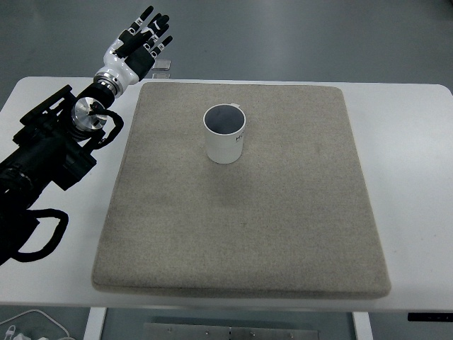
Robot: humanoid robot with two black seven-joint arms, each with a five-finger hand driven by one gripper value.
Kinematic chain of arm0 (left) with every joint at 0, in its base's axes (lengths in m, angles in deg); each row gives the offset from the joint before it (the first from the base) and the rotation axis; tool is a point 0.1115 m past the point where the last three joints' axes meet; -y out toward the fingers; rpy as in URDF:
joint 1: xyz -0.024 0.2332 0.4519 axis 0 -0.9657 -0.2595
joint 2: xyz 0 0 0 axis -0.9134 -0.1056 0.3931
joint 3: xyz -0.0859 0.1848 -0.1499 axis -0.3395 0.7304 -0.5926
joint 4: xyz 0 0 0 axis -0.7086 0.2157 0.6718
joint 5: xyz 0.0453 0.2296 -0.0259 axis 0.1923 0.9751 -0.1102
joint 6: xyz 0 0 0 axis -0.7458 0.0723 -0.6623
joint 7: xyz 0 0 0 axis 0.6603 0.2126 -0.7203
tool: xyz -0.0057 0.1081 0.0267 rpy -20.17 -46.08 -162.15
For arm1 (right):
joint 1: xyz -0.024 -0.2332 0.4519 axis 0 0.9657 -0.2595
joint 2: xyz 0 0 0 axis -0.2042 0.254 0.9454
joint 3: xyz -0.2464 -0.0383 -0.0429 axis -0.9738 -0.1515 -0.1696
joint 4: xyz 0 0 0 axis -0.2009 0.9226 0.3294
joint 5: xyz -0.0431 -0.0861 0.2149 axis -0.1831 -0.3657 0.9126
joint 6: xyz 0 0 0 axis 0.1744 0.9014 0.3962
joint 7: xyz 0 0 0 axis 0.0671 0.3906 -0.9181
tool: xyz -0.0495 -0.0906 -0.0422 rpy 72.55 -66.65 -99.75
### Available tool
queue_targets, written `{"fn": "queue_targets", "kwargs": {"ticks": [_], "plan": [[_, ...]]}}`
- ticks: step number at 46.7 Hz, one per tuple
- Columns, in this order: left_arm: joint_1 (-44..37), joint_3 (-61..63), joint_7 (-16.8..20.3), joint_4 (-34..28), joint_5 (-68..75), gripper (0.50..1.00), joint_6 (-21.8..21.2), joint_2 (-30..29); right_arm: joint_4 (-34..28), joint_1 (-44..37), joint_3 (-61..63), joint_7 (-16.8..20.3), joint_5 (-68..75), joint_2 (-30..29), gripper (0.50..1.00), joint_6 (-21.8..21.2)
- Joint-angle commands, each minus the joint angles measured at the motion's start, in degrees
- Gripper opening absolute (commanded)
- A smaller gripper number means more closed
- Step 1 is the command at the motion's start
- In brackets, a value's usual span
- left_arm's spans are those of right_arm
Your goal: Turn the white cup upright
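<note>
One robot hand (144,40), fingers spread, holds nothing beyond the mat (283,234).

Left arm alone in the frame
The left hand (144,41) is in the upper left, fingers spread, holding nothing.

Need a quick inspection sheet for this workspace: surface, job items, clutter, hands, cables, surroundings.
Surface: white table carrying a beige square fabric mat, flat.
Job's things: white cylindrical cup stands upright on the mat's far half, mouth open upward, dark print on its side.
Clutter: nothing seen on the mat.
Hands: left hand beyond the mat's far-left corner, fingers spread, holding nothing; right arm not in view.
Cables: black cable loop near the left arm; white cable at the bottom-left.
Surroundings: grey floor.
</note>
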Motion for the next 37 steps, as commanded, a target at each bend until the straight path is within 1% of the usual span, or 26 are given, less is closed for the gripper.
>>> {"fn": "queue_targets", "kwargs": {"ticks": [1, 5, 12, 16, 21, 26, 34, 37], "plan": [[-0.1, 0.1, 0.4, 0.0, 0.3, 0.994, 0.0, 0.1, 0.0, 0.0, -0.2, 0.3, -0.3, 0.0, 0.928, -1.8], [-0.1, 0.1, 0.5, 0.0, 0.4, 0.994, 0.1, 0.1, 0.0, 0.0, -0.5, 0.9, -0.5, 0.0, 0.93, -3.2], [-0.2, 0.0, 0.6, 0.0, 0.4, 0.994, 0.6, 0.6, 0.0, 0.0, -0.6, 6.7, -0.7, 0.0, 0.928, -6.8], [-0.7, 0.0, 1.5, 0.0, 0.4, 0.994, 1.2, 0.8, 0.0, 0.0, -0.7, 8.2, -0.9, 0.0, 0.928, -9.1], [-0.9, 0.0, 1.8, 0.0, 0.4, 0.994, 1.3, 0.8, 0.0, 0.0, -2.6, 8.9, -1.7, 0.0, 0.928, -10.9], [-0.9, 0.3, 2.3, 0.0, 0.5, 0.994, 1.3, 0.8, 0.0, 0.1, -6.5, 8.9, -4.6, 0.0, 0.928, -11.0], [-0.9, 0.6, 2.4, 0.0, 0.5, 0.994, 1.3, 0.8, 0.1, -0.1, -6.7, 9.0, -4.7, 0.0, 0.93, -11.0], [-0.9, 0.7, 2.4, 0.0, 0.5, 0.994, 1.3, 0.8, 0.1, -0.3, -6.6, 9.7, -4.6, 0.0, 0.928, -11.0]]}}
